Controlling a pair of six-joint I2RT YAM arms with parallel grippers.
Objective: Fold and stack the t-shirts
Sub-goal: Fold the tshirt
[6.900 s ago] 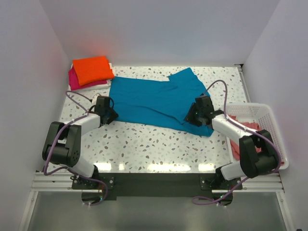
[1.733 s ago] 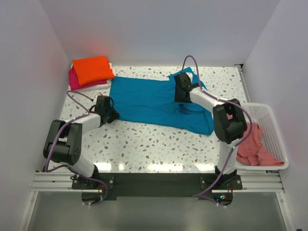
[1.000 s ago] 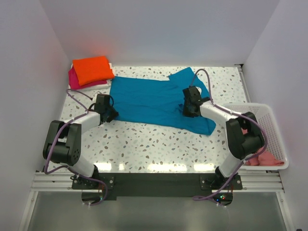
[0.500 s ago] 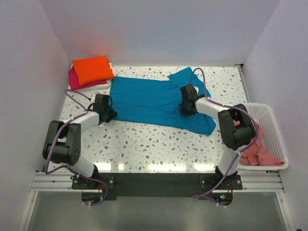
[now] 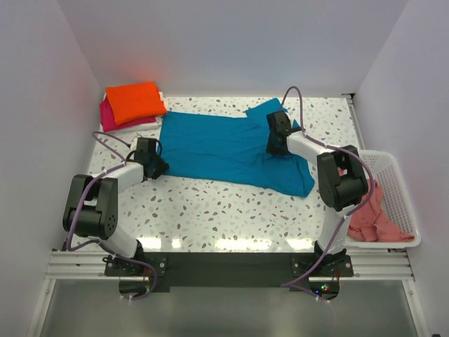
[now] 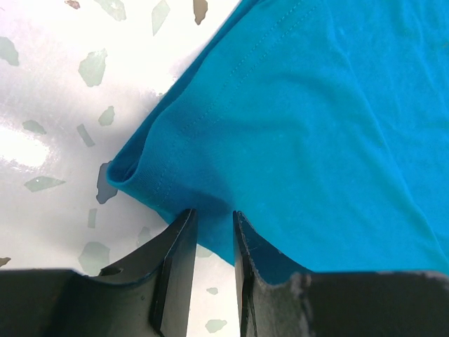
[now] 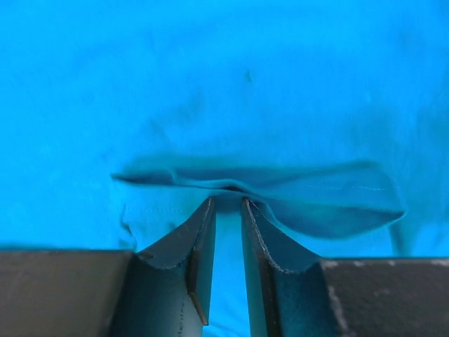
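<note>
White walls close in on the left, far and right sides of the speckled surface (image 5: pixel 231 210), so your room to move is the bare strip between the arm bases and the teal shirt (image 5: pixel 210 144). The far left corner is taken by a folded stack, the orange shirt (image 5: pixel 135 102) on top of the magenta shirt (image 5: pixel 106 118). At the right edge stands the basket (image 5: pixel 398 184), with the salmon shirt (image 5: pixel 370 219) crumpled inside.

The teal shirt lies spread across the middle, closer to the far edge than to you. One sleeve points toward the far edge, and the right end tapers toward the near right. It is mostly flat, with soft wrinkles.

Your left gripper (image 5: pixel 161 169) is at the shirt's near left corner. Its jaws are partly open at the hem, and the cloth beside them curls under into a small roll.

Your right gripper (image 5: pixel 273 149) is over the shirt just below that sleeve. Its jaws stand a narrow slit apart with a raised ridge of cloth at the tips. You cannot tell whether they pinch it.
</note>
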